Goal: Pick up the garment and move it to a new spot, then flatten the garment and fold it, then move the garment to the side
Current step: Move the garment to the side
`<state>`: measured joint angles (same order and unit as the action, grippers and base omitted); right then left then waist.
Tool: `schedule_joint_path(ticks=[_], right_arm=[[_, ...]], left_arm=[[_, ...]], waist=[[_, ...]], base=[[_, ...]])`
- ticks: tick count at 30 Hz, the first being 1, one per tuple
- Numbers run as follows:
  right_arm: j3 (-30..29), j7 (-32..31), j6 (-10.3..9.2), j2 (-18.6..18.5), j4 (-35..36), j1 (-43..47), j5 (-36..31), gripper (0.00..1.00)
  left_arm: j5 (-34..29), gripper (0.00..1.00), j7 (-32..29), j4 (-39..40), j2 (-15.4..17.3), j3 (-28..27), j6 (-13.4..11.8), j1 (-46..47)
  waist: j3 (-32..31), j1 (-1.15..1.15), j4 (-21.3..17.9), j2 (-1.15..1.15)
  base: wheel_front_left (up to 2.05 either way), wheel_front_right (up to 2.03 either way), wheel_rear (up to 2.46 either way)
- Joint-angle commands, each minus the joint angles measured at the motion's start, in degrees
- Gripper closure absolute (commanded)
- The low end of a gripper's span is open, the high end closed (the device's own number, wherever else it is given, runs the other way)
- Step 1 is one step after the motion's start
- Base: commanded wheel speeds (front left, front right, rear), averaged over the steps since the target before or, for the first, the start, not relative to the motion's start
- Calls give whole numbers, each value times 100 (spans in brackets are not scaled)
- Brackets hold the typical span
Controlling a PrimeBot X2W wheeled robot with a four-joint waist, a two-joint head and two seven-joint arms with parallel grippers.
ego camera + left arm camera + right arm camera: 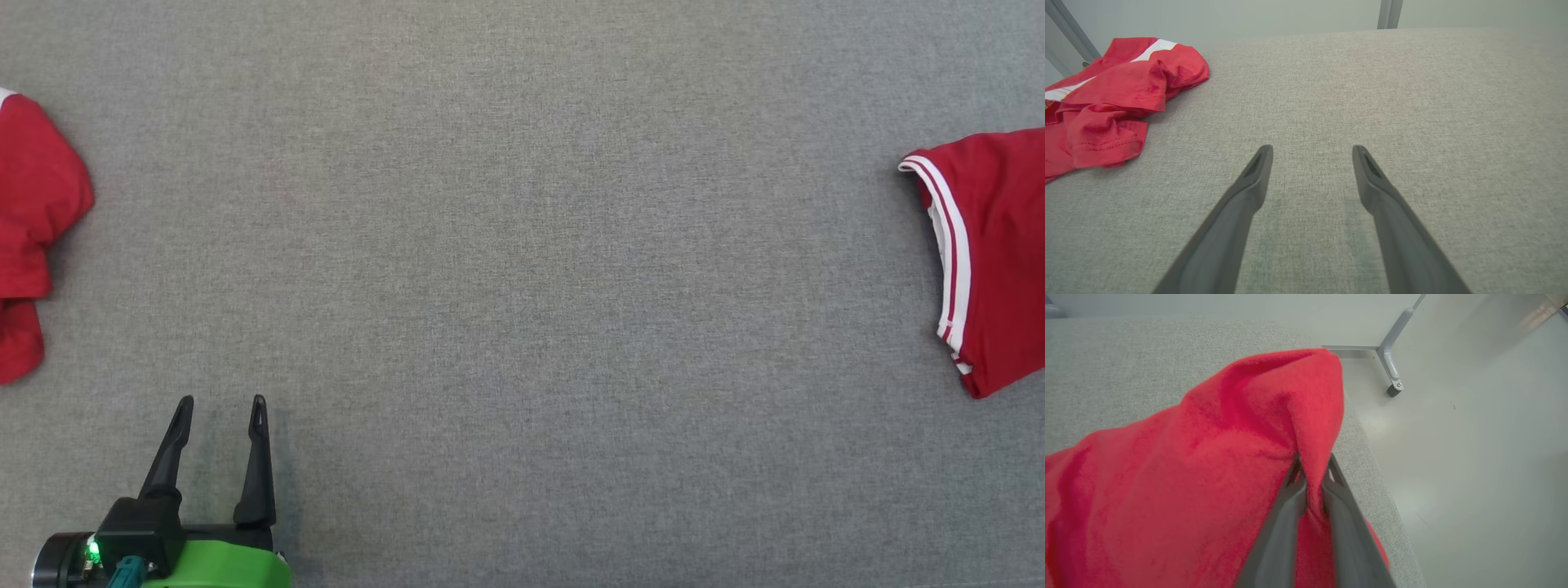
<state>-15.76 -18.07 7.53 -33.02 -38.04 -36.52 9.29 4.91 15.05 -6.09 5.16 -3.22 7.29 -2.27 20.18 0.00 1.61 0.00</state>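
A red garment with white-striped trim lies at the right edge of the head view. In the right wrist view my right gripper is shut on a fold of this red garment, and the cloth rises in a peak above the fingertips near the table's corner. My left gripper rests at the lower left of the grey table, open with nothing between its fingers. The left gripper points across bare fabric surface.
A second crumpled red cloth with a white stripe lies at the table's left edge, left of and beyond my left gripper, and is seen as a heap. The grey fabric table ends at a rounded edge above pale floor with a metal leg.
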Motion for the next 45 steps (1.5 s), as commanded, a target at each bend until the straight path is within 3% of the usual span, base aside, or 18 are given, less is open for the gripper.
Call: schedule_joint_path(ticks=[1, 2, 3, 12, 23, 30, 35, 40, 45], right_arm=[[-77, 85, -9, -2, -64, -95, -151, 43], [-125, 120, -9, -5, -114, -114, -224, 2], [-159, 132, -9, 11, -174, -134, -278, 0], [13, 824, -8, 16, -308, -234, -432, 0], [272, 2384, -8, 211, 460, 632, -74, 0], [254, 2856, -8, 921, 1609, 1897, 58, 0], [117, 3030, -9, 1642, 2379, 2865, -3, 0], [252, 3163, -8, 2177, 2720, 3520, -162, 0], [490, 3298, -8, 2438, 2827, 3906, -312, 0]], left_arm=[[-25, 0, 16, 6, 42, -30, 13, 30], [-27, 0, 16, 9, 37, -45, 14, 21], [-30, 0, 16, 9, 27, -53, 15, 15], [-19, 0, 16, -28, -84, -52, 18, -73], [174, 0, 16, -244, -195, -85, -135, -404], [400, 0, 16, -319, -220, 4, -348, -845], [535, 0, 16, -316, -218, 131, -493, -1049], [581, 0, 16, -343, -219, 234, -493, -985], [550, 0, 16, -455, -219, 245, -434, -846]], waist=[[7, 0, -6, 0], [7, 0, -14, 0], [4, 0, -25, 0], [-235, 0, -199, 0], [-1124, 0, -287, 0], [-1751, 0, -357, 0], [-2004, 0, -348, 0], [-2053, 0, -328, 0], [-2060, 0, -277, 0]], base=[[0, 0, 0], [0, 0, 0], [0, 0, 0], [0, 0, 0], [0, 0, 0], [0, 0, 0], [0, 0, 0], [0, 0, 0], [0, 0, 0]])
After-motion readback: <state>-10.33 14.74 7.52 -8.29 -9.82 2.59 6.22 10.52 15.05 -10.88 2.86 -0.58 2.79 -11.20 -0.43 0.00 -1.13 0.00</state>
